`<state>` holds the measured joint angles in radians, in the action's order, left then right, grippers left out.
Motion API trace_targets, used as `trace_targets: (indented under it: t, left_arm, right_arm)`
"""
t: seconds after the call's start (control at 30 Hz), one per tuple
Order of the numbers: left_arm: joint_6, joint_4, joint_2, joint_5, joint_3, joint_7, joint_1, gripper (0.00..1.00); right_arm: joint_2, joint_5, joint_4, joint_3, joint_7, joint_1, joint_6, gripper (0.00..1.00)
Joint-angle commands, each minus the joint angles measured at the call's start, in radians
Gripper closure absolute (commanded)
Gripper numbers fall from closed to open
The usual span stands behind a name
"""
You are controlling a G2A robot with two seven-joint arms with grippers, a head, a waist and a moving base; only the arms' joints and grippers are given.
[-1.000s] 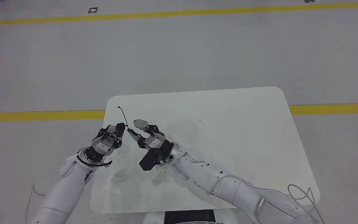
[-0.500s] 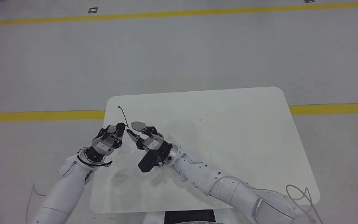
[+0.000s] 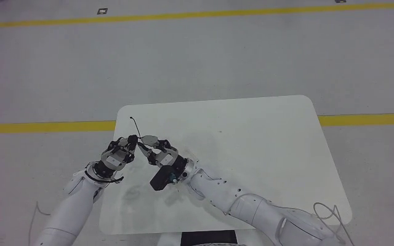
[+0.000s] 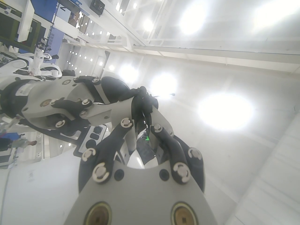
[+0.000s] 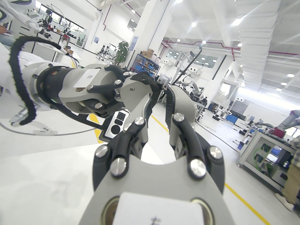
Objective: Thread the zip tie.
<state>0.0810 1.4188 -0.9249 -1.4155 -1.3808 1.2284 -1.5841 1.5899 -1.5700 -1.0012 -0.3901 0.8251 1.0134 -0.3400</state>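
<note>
A thin black zip tie [image 3: 134,126] sticks up and away from my left gripper [image 3: 133,142], which is shut on its lower part above the white table's [image 3: 246,135] left side. In the left wrist view the left gripper [image 4: 143,99] pinches the tie, and a short end of the zip tie [image 4: 165,95] pokes out past the fingertips. My right gripper [image 3: 149,145] sits right against the left one, its fingers narrowly open. In the right wrist view the right gripper [image 5: 163,92] has the left gripper's tip [image 5: 143,80] at the gap between its fingers.
Both grippers hover near the table's left edge [image 3: 117,141]. A wide bare stretch of tabletop [image 3: 265,160] lies to the right. Grey floor with a yellow line [image 3: 55,126] lies beyond the edge.
My right gripper has slid left toward the left gripper and its fingers have narrowed. The left gripper and the zip tie have stayed put.
</note>
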Motion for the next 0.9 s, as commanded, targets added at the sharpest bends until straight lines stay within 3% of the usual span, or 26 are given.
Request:
trace_targets:
  t: [0.0,0.53,0.67,0.87]
  left_arm:
    - [0.000,0.000,0.000,0.000,0.000,0.000,0.000,1.00]
    - [0.000,0.000,0.000,0.000,0.000,0.000,0.000,1.00]
    - [0.000,0.000,0.000,0.000,0.000,0.000,0.000,1.00]
    - [0.000,0.000,0.000,0.000,0.000,0.000,0.000,1.00]
  right_arm:
    - [0.001,0.000,0.002,0.000,0.002,-0.001,0.000,0.85]
    - [0.006,0.000,0.010,-0.011,0.003,-0.001,0.000,0.90]
    - [0.006,0.000,0.011,-0.013,0.003,0.000,0.000,0.85]
    - [0.005,0.000,0.011,-0.020,0.010,0.003,0.000,0.86]
